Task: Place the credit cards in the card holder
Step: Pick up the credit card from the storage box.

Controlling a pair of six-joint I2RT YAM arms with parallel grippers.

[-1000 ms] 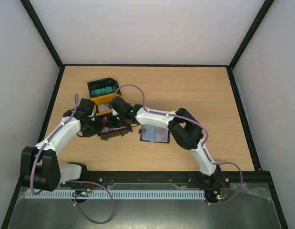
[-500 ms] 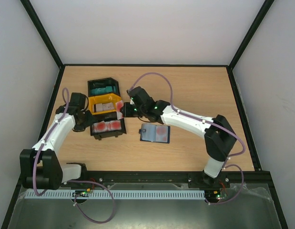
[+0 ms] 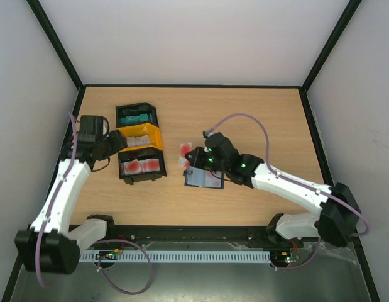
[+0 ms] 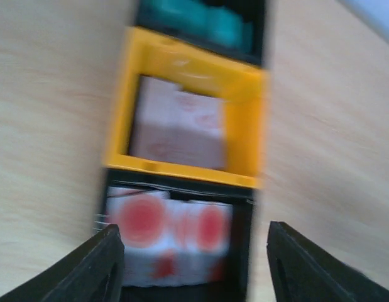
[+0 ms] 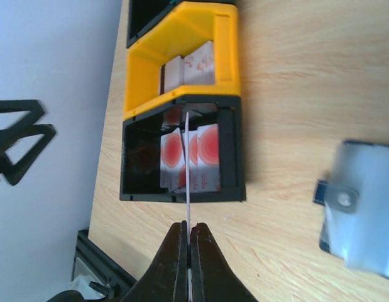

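Left gripper (image 4: 194, 231) hangs over the tray row with its fingers spread wide and nothing between them. It is aimed at the yellow tray and moving fast, probably on its way to the next pick; this view is blurred. There are three trays, butted end to end as stock bins: a far black tray (image 3: 135, 107) with teal contents (image 3: 134, 117), a yellow tray (image 5: 227, 44) in the middle, and the near black one. The near black tray holds red-and-white credit cards (image 5: 207, 148), at least two faces showing, exact count unreadable. The yellow tray holds whitish cards (image 5: 197, 66), at least two. Right of the trays, one red-and-white credit card (image 3: 184, 151) is in the air above the table (image 3: 257, 119), between the trays and the card holder and just left of the holder. The right gripper (image 5: 188, 228) is clamped tight on it, jaws pinched on one end so that the card shows edge-on as a thin line in the wrist view. Most of the card sticks out free, which I judge suits sliding the leading edge into a pocket. One card holder (image 5: 364, 214) lies opened flat on the table, well apart from the trays, with its clasp tab (image 5: 342, 199) on the tray side and its inner face up, so the pockets can be reached. Reddish patches show on that face; I can't tell if a card is already in.
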